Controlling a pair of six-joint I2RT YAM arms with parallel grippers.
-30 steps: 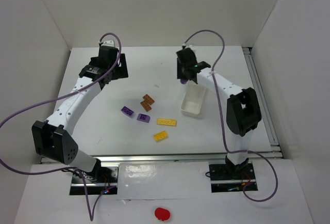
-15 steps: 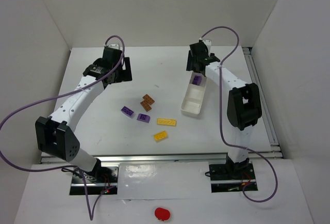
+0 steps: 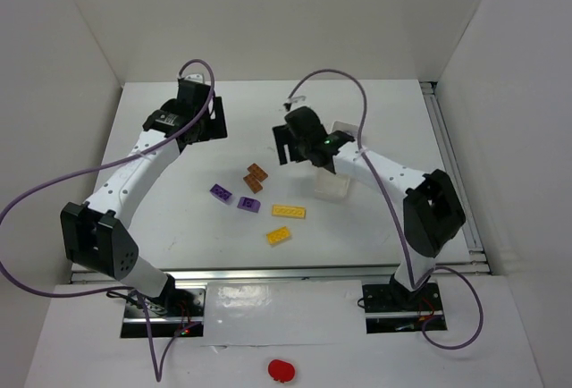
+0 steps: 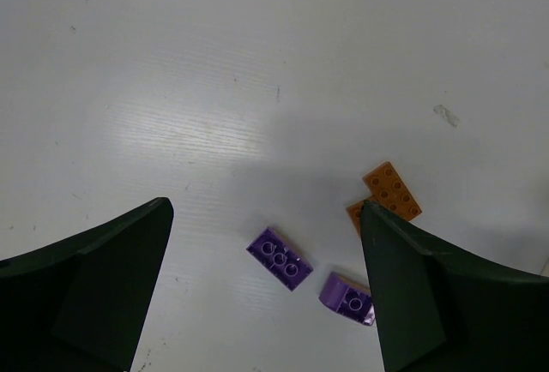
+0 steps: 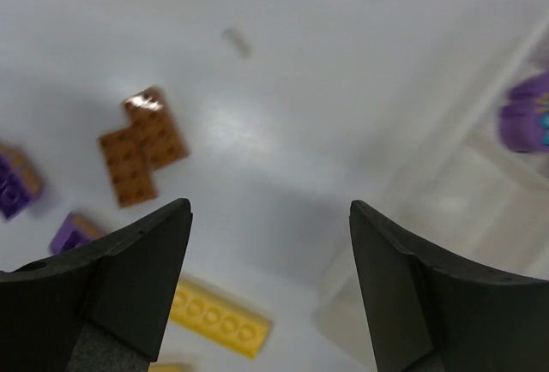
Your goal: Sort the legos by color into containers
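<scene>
Loose legos lie mid-table: two orange-brown bricks (image 3: 256, 177) touching, two purple ones (image 3: 221, 193) (image 3: 249, 205), a long yellow (image 3: 288, 211) and a short yellow (image 3: 278, 235). The white container tray (image 3: 336, 189) is partly hidden under my right arm. In the right wrist view a purple brick (image 5: 525, 115) lies inside the tray (image 5: 446, 218). My right gripper (image 3: 295, 140) (image 5: 270, 207) hovers open and empty between the tray and the orange-brown bricks (image 5: 141, 145), above the long yellow (image 5: 219, 321). My left gripper (image 3: 207, 120) (image 4: 266, 207) is open and empty, high over the table behind the purple bricks (image 4: 280, 258) (image 4: 347, 298).
White walls close in the table on the left, back and right. A metal rail (image 3: 451, 169) runs along the table's right edge. A red blob (image 3: 281, 369) lies on the near shelf in front of the arm bases.
My right gripper opened and left a purple brick in the tray's far section, then swung left and nearer, over the table beside the orange-brown bricks. The left arm barely shifted.
</scene>
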